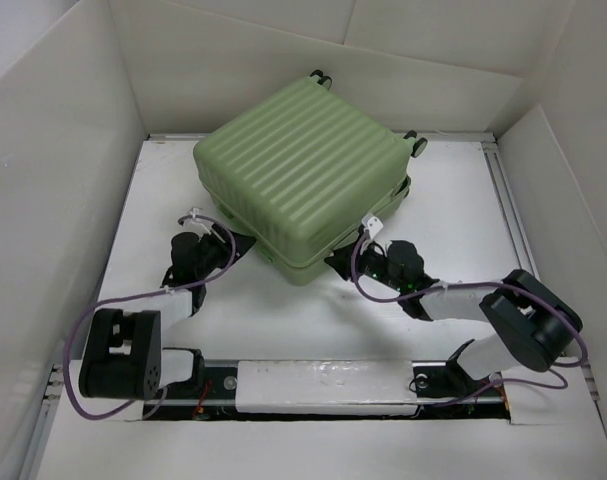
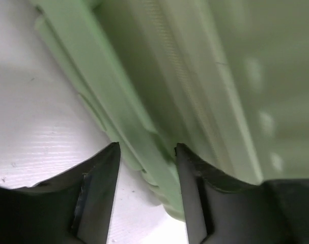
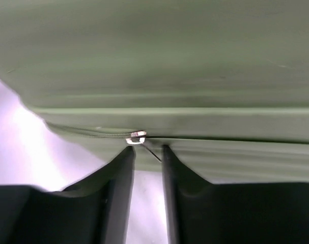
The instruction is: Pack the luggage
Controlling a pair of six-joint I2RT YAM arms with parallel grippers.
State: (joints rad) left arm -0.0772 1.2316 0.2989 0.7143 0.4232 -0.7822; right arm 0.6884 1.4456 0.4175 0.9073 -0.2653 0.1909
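The luggage (image 1: 303,170), a pale green ribbed suitcase, lies flat and shut on the white table, with black wheels (image 1: 419,145) at its far side. My left gripper (image 1: 235,240) is at its front-left edge. In the left wrist view the gripper (image 2: 146,148) is open, and the side handle of the suitcase runs between the fingers. My right gripper (image 1: 341,262) is at the front-right edge. Seen from the right wrist, this gripper (image 3: 146,148) stands narrowly open just below the metal zipper slider (image 3: 136,138). The thin pull tab (image 3: 153,152) hangs between the fingers and is not pinched.
White walls (image 1: 43,180) enclose the table on the left, back and right. The arm bases (image 1: 323,385) and purple cables (image 1: 83,340) lie along the near edge. Bare table surface (image 1: 453,210) shows to the right of the luggage.
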